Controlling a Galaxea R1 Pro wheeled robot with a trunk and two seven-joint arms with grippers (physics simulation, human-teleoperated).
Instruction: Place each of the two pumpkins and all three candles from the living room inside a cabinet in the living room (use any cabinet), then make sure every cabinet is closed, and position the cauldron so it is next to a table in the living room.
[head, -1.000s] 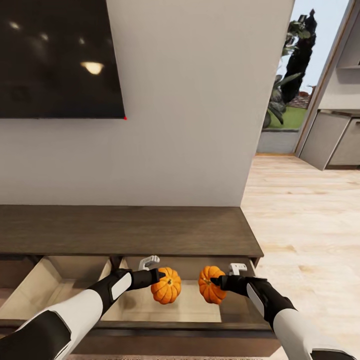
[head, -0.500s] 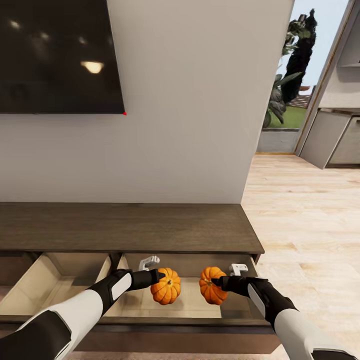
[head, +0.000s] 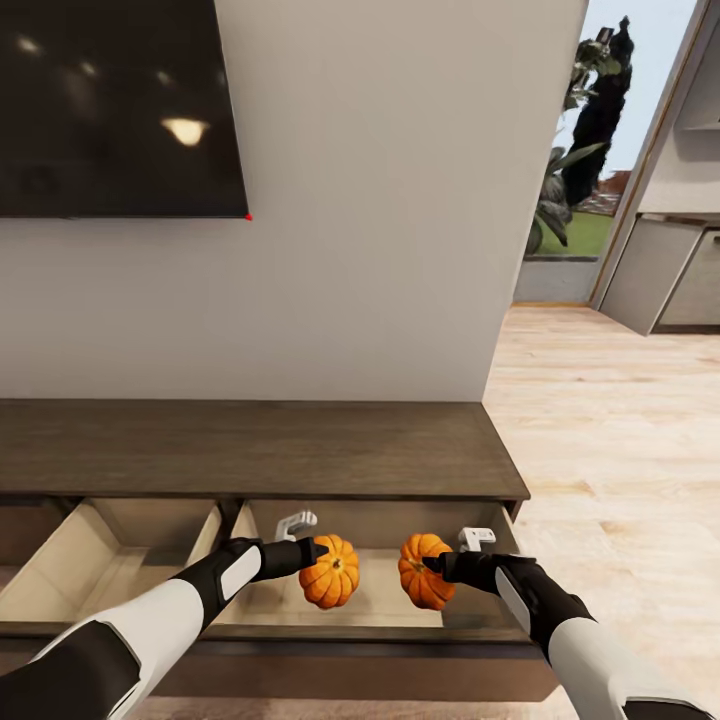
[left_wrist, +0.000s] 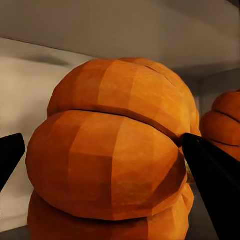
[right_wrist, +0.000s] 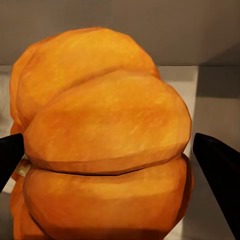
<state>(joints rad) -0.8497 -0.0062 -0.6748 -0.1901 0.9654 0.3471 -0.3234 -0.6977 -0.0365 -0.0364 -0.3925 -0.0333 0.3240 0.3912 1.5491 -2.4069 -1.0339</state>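
Left gripper (head: 322, 552) clamps the left pumpkin (head: 332, 571) across its ribs; right gripper (head: 425, 565) clamps the right pumpkin (head: 421, 570) likewise. Both hang over the open drawer (head: 400, 602) at 6 o'clock in head view, close but apart. They look rigid and light, with a smooth, possibly slippery skin; gripping in the rib grooves at the widest girth seems safest. Cabinet (head: 250, 450) top lies behind at 12.
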